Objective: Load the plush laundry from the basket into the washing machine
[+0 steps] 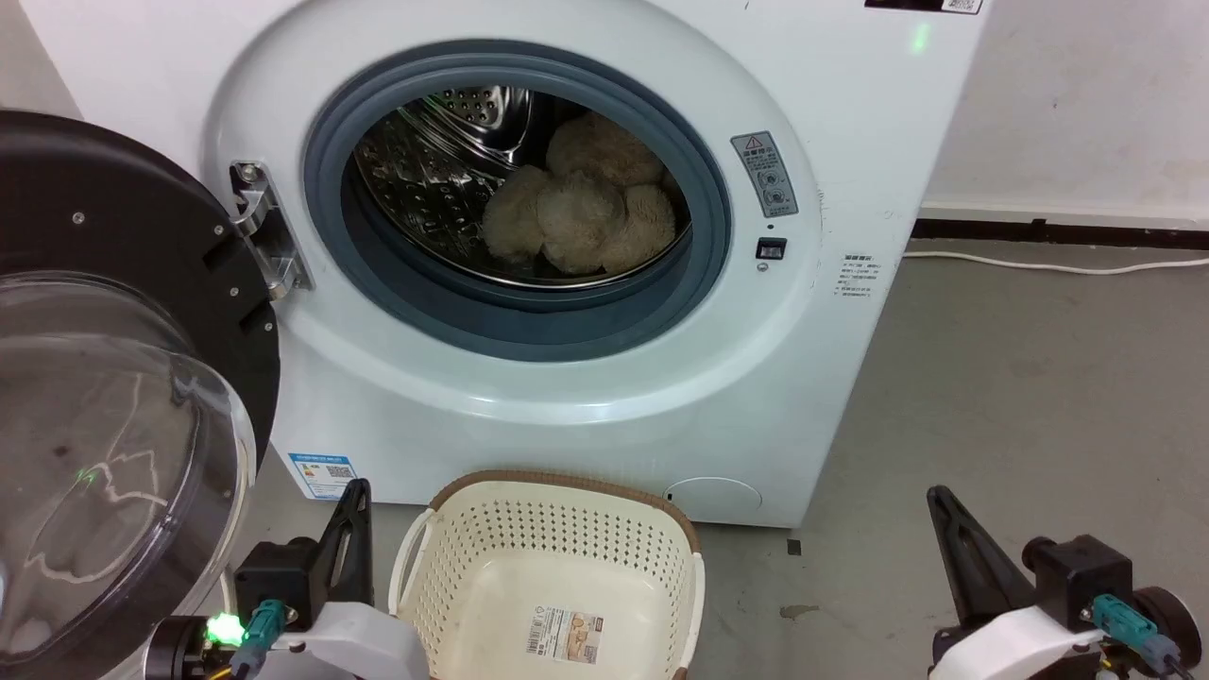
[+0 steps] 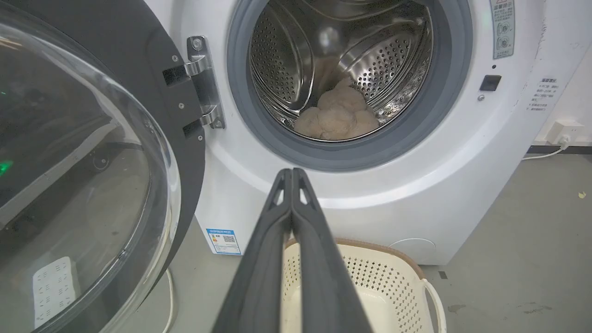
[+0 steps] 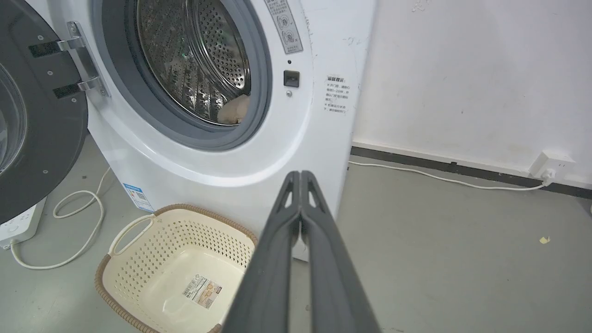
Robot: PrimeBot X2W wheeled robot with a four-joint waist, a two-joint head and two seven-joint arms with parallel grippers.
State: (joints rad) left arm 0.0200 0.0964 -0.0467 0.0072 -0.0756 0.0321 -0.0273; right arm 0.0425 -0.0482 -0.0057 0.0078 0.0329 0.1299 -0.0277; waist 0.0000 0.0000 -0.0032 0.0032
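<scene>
The beige plush laundry [image 1: 581, 203] lies inside the steel drum of the white washing machine [image 1: 567, 397], whose door [image 1: 104, 397] hangs open to the left. The plush laundry [image 2: 335, 118] also shows in the left wrist view, and a sliver of it [image 3: 233, 111] in the right wrist view. The cream basket [image 1: 557, 567] stands on the floor before the machine with nothing but a barcode label inside. My left gripper [image 1: 357, 491] is shut and holds nothing, left of the basket. My right gripper [image 1: 935, 496] is shut too, well to the basket's right.
The clear domed door [image 2: 83, 185] fills the space on the left. A white cable [image 3: 444, 178] runs along the wall base to a socket [image 3: 552, 164]. A power strip [image 3: 18, 224] with a looped cord lies left of the machine. Bare grey floor [image 1: 1020, 397] stretches to the right.
</scene>
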